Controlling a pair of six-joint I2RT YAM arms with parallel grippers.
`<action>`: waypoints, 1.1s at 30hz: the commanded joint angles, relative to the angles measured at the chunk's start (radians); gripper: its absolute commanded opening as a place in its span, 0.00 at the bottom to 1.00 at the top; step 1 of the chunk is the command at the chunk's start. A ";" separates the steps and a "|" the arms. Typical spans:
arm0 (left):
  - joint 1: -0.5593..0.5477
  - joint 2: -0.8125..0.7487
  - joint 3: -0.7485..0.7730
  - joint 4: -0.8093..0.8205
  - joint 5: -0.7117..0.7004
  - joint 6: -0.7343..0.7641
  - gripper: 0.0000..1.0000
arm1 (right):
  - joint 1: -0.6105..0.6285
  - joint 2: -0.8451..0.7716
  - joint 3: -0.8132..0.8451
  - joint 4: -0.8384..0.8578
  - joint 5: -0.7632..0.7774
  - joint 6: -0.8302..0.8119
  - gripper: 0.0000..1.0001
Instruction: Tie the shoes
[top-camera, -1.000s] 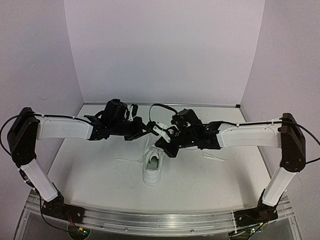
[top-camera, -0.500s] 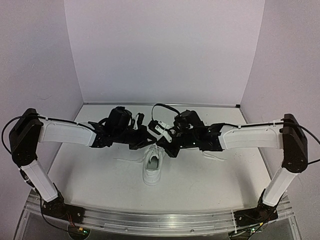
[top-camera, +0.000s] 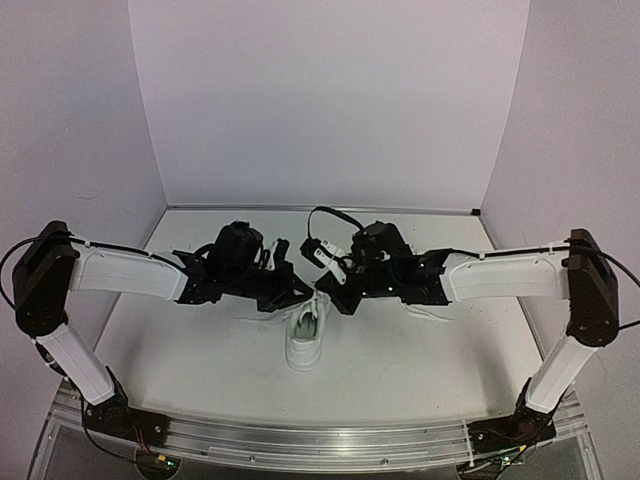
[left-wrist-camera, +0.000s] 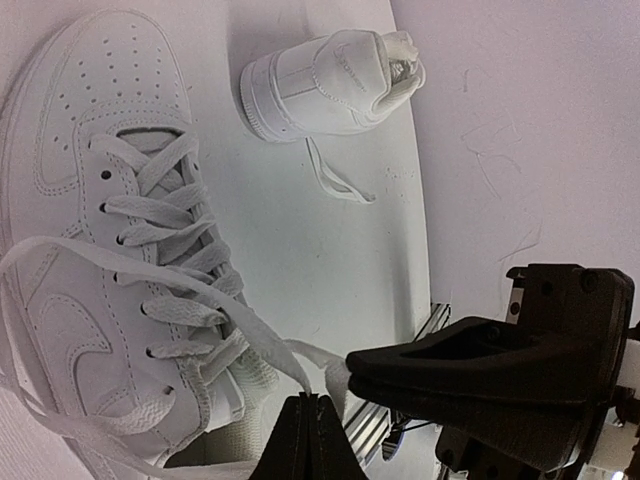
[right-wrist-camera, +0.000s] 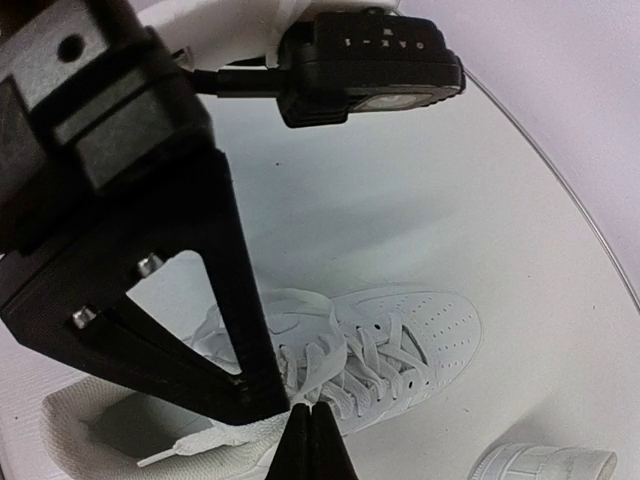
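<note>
From the top external view, both arms reached inward and met over the middle of the table (top-camera: 190, 365). The left gripper (top-camera: 297, 290) and right gripper (top-camera: 322, 297) sat almost tip to tip just above the tongue end of the near shoe (top-camera: 303, 347), which lay with its heel towards the arm bases. The other shoe was hidden behind the right arm here.

In the left wrist view, the left fingers were pressed fully together, and a lace (left-wrist-camera: 215, 300) from the near shoe ran up into them, so they looked to be pinching it. The right gripper's dark body filled the lower right corner, very close. The second shoe (left-wrist-camera: 325, 85) stood on its sole well apart, with its own lace trailing loose on the table.

In the right wrist view, the right fingers were likewise closed to a point just above the near shoe's lacing. A strand reached their tips, but it could not be told whether it was actually clamped.

Judged from this, the work was at an early stage of the first knot: the lace ends were raised and being brought across each other, and no bow was visible. The next move would call for passing one end under the other without losing the pinched strand, then pulling the ends outward.
</note>
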 joint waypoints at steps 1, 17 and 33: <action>-0.011 -0.035 -0.010 0.025 0.045 -0.026 0.00 | 0.006 -0.056 -0.024 0.045 0.005 0.065 0.08; -0.012 0.007 -0.006 0.093 0.067 -0.062 0.00 | 0.005 -0.211 -0.185 0.055 -0.140 0.529 0.42; -0.013 -0.020 -0.029 0.124 0.058 -0.067 0.00 | 0.019 -0.043 -0.147 0.144 -0.224 0.632 0.36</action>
